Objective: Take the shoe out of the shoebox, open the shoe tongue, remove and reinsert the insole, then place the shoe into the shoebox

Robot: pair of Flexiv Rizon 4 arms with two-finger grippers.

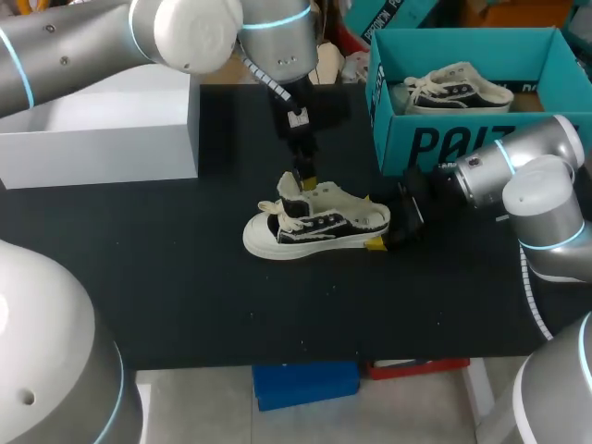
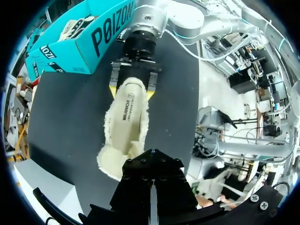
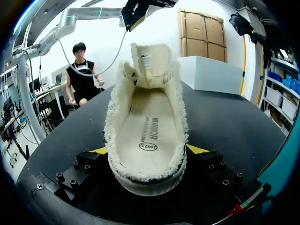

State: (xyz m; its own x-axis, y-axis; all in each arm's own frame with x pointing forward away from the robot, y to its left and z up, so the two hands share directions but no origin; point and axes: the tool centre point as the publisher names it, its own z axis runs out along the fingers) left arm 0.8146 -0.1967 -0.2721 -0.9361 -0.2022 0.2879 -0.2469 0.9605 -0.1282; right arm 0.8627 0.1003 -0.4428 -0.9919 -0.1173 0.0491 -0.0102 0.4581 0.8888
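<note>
Right wrist view: right gripper [image 3: 150,150] is pinching the heel of the shoe [image 1: 314,227], which is sitting on the table [image 1: 185,277] outside the box [image 1: 462,139]. The insole [image 3: 150,126] is looking thin and floppy (I'd peel from the heel edge). Farther off, the left gripper [image 1: 305,178] is hovering at the tongue [image 3: 151,58]; can't tell its grip.

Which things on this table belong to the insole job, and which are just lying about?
For the job:
- shoe on the table, heel gripped by the right claw
- its tongue, with the left claw at it
- insole inside that shoe
- teal shoebox

Lying about:
- second shoe, in the shoebox
- white box
</note>
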